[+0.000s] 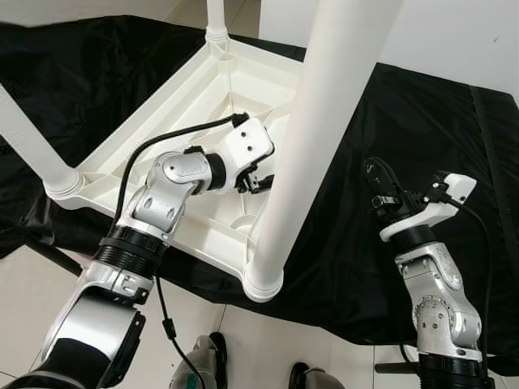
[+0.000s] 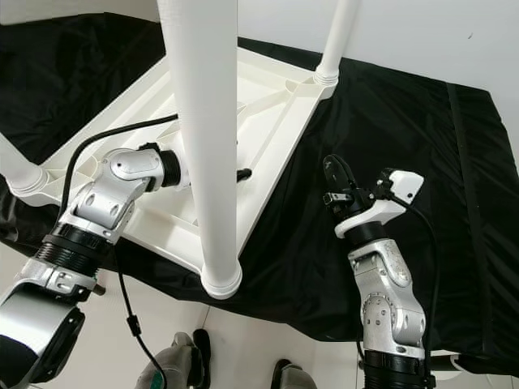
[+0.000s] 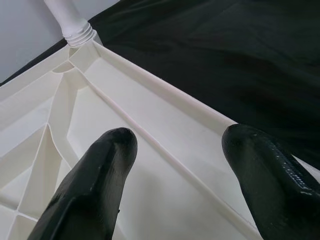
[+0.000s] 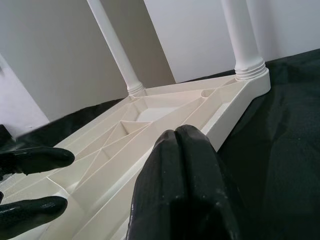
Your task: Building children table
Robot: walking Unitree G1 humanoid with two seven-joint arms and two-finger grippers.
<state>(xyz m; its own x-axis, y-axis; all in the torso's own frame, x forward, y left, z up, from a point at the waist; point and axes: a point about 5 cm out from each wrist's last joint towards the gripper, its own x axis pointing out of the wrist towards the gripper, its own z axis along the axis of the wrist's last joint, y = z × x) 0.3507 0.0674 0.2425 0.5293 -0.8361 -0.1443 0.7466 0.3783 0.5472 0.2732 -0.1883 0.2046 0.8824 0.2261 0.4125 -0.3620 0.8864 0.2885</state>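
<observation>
Tipping looks like the main risk: the upside-down white plastic children's table point(image 1: 203, 105) lies w/ its ribbed underside up on the crinkled black cloth sheet point(image 1: 454, 146), legs pointing up, and the nearest tall white round plastic leg point(image 1: 312, 138) stands at the corner closest to the robot, right btwn both arms. Judging from that, a sideways nudge from either forearm could lever the leg in its socket or skid the whole frame on the slick cloth.

Left gripper point(image 1: 258, 180) is inside the frame, just beside that leg, fingers point(image 3: 95, 175) spread apart and grasping nothing; below them only bare rib and panel. A close here would prob. catch a thin rib edge and slip off, since the plastic is smooth and glossy.

Right gripper point(image 1: 381, 188) hovers over the cloth, apart from the table's edge, fingers point(image 4: 182, 185) pressed together, empty. Its cable loop near the wrist could snag if it swings in.

Farther off: the left corner leg point(image 1: 28, 134) w/ a ribbed collar at its base, and the far corner leg point(image 1: 216, 20), both seated in corner sockets. Whether any is fully screwed home can't be told.

Underside is moulded w/ diagonal stiffening ribs, matte-to-satin cream; cloth is thin, shiny, wrinkled. Pale floor tiles point(image 1: 243, 340) nearest the robot.
</observation>
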